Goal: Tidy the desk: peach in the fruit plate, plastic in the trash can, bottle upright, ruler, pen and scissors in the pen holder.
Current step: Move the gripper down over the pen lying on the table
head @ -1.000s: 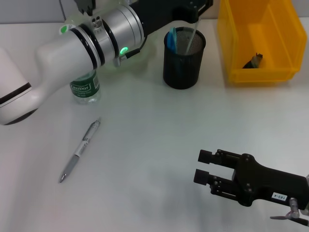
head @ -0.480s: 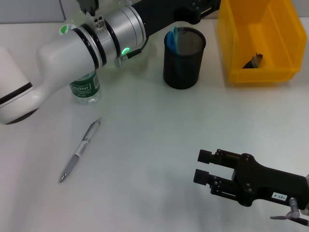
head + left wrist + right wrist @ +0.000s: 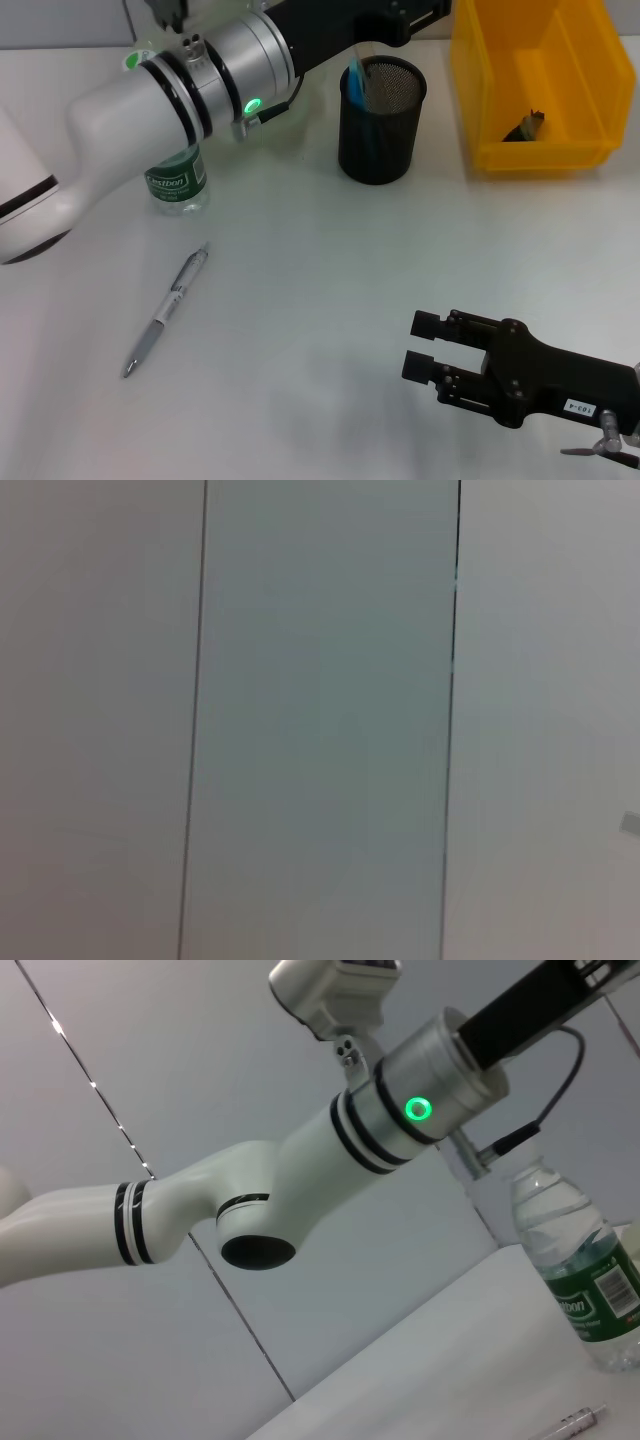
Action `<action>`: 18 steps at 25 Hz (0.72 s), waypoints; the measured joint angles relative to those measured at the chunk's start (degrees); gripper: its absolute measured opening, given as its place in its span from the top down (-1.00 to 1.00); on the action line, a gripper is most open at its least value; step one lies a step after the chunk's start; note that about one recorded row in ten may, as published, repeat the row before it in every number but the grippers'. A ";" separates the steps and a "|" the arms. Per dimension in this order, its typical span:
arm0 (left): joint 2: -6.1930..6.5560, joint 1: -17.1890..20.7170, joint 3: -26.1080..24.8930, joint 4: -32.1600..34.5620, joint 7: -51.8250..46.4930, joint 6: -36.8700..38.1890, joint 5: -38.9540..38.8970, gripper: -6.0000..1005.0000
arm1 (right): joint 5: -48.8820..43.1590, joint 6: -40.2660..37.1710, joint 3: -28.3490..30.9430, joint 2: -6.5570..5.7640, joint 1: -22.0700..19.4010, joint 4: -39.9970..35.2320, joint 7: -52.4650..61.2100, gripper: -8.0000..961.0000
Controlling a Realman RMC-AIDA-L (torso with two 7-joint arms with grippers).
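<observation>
Overhead, label by label:
Left arm: a smooth white shell with black bands and a silver cuff lit by a green ring; it reaches across the far side of the tabletop toward the holder. Its end effector is hidden past the picture's top edge, so whether it is spread or pressed together cannot be told.
Right end effector: matte black and blocky, low over the near right of the tabletop, its two square-tipped fingers spread apart with nothing between them.
Holder: a round black wire-mesh cup, upright at the far middle. A blue plastic handle leans against its left rim, and a pale translucent strip, likely the ruler, stands inside.
Pen: slim, silver-grey, lying flat on the near left, tip toward the near edge, well apart from the holder.
Bottle: clear plastic with a green label, upright, partly behind the left arm.
Bin: glossy yellow plastic, rectangular, at the far right, with a small dark scrap on its floor.
Tabletop: plain white, smooth.
Plate: pale green, partly in view behind the left arm.
Peach: not in view.
</observation>
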 joint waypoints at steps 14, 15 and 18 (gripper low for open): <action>4.32 6.50 -19.35 10.99 -35.80 24.24 37.00 -0.28 | 0.17 -0.47 -0.01 -0.11 0.89 -0.50 0.00 -0.29; 4.52 6.51 -20.73 11.23 -36.51 26.34 39.15 -0.28 | 0.18 -0.72 0.00 -0.15 0.95 -0.55 0.00 -0.29; 5.13 6.92 -26.36 12.74 -39.07 35.10 48.24 -0.28 | 0.20 -1.38 0.00 -0.29 1.10 -0.86 0.00 -0.29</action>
